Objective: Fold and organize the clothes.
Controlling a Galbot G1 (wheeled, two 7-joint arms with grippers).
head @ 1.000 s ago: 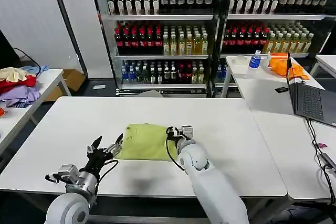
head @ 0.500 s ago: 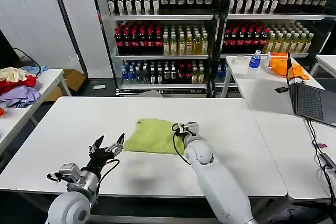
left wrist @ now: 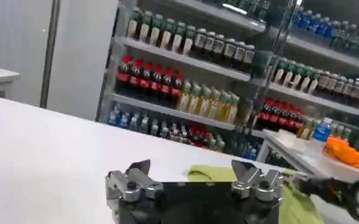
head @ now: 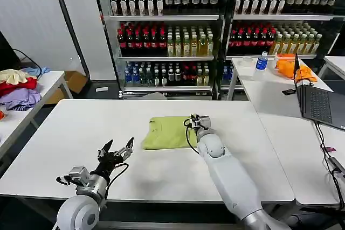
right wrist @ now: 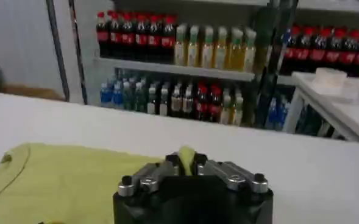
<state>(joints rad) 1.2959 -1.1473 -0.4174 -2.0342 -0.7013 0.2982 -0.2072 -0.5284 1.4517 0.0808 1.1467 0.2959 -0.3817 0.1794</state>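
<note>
The clothes are one lime T-shirt (head: 168, 132), folded into a flat packet on the white table (head: 81, 127), right of its middle. My right gripper (head: 192, 120) is shut on the shirt's right edge; in the right wrist view a pinch of lime cloth (right wrist: 186, 157) stands up between the closed jaws of the right gripper (right wrist: 186, 163), and the shirt (right wrist: 63, 182) spreads out beyond them. My left gripper (head: 117, 152) hovers open near the table's front edge, short of the shirt's front left corner and apart from it. From the left wrist, the shirt (left wrist: 213, 174) lies ahead to the right, mostly behind and past the right finger of the left gripper (left wrist: 194, 173).
Drink shelves (head: 215, 30) stand behind the table. A side table at the left carries a red, purple and cream garment pile (head: 19, 87). The right-hand tables hold a laptop (head: 318, 103), an orange cloth (head: 291, 67), a blue bottle (head: 262, 61) and a white bowl (head: 247, 62).
My right gripper has dragged the shirt back and to the right across the table. The left gripper has stayed open, shifting slightly right near the front edge.
</note>
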